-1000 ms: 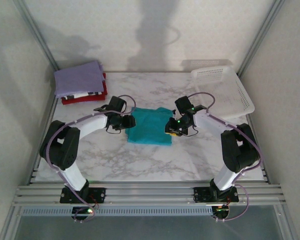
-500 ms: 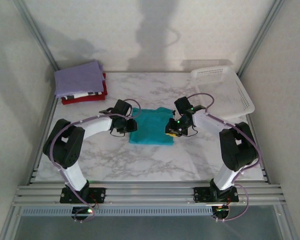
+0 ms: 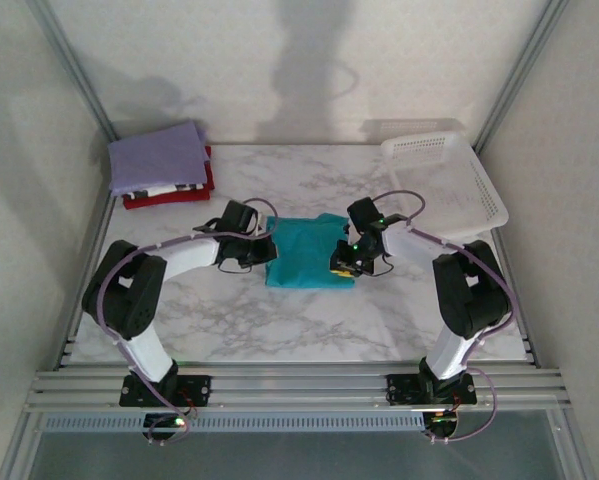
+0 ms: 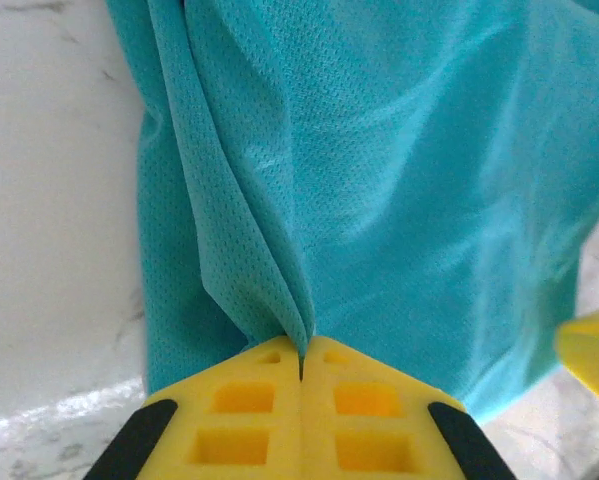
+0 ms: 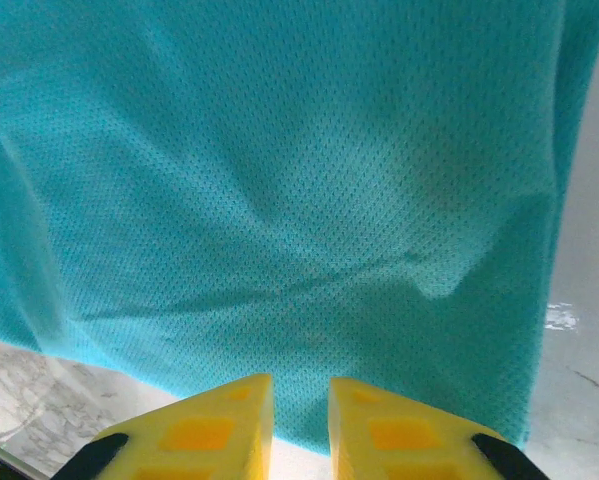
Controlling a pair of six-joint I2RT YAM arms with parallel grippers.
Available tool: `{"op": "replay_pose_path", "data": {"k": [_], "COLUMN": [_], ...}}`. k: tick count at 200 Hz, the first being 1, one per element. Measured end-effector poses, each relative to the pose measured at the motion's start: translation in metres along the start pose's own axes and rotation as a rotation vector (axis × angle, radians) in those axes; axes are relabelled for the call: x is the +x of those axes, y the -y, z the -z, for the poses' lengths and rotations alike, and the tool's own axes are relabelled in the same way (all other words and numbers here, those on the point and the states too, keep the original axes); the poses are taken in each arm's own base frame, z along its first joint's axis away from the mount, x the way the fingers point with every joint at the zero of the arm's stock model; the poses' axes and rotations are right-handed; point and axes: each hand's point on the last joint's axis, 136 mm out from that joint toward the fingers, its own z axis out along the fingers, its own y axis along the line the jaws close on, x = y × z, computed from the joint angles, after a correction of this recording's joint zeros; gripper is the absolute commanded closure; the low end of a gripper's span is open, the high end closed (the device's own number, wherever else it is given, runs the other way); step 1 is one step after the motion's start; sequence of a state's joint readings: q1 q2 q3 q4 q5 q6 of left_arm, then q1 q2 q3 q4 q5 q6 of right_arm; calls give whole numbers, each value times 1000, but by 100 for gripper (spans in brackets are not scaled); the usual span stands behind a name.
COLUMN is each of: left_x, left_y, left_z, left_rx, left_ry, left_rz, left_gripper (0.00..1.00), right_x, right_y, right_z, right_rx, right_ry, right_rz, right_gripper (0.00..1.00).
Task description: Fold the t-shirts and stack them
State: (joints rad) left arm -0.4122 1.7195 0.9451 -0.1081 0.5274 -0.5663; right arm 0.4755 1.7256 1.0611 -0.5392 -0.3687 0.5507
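As seen from above, teal t-shirt [image 3: 309, 262] lies on the bench [image 3: 279, 325] between left tool [image 3: 267, 250] and right tool [image 3: 345, 265], left wrist, tool pinched tight on a teal fold, right wrist, tool narrowly parted, shirt edge at its tips

The left gripper [image 4: 301, 355], with yellow moulded plastic fingers backed in black, sits at the bottom centre with its two fingertips pressed together, pinching a raised ridge of the teal fine-mesh cloth t-shirt [image 4: 409, 190]. From the pinch, narrow pleats run up and to the left across the shirt, which lies on the white grey-veined marble tabletop [image 4: 49, 200]. The pointed tip of a separate yellow plastic piece [image 4: 591, 350] juts in at the right edge, just beside the shirt's lower edge.
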Motion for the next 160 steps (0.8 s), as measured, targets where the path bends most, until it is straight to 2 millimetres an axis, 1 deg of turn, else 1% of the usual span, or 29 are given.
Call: {"op": "replay_pose_path", "data": {"k": [40, 54, 80, 92, 116, 134, 160], "left_x": [6, 11, 26, 33, 38, 43, 56], "left_y": [15, 15, 6, 2, -3, -13, -30], "left_z": [12, 14, 10, 9, 8, 6, -2], "left_rx": [165, 214, 274, 291, 308, 302, 274], "left_ry": [5, 5, -3, -6, 12, 30, 26], "left_rz": [66, 93, 157, 187, 221, 253, 301], "left_gripper": [100, 100, 100, 100, 100, 100, 100], "right_x": [2, 2, 4, 3, 2, 2, 3], "right_y": [3, 4, 8, 5, 4, 4, 4], "right_z": [-7, -13, -24, -24, -24, -24, -27], "right_rx": [-2, -14, -18, -29, -36, -37, -48], "right_ry": [-11, -16, -35, -31, -28, -27, -26], "right_rz": [-18, -22, -32, -31, -32, -33, -41], "right_gripper": [77, 77, 78, 78, 78, 78, 78]}}
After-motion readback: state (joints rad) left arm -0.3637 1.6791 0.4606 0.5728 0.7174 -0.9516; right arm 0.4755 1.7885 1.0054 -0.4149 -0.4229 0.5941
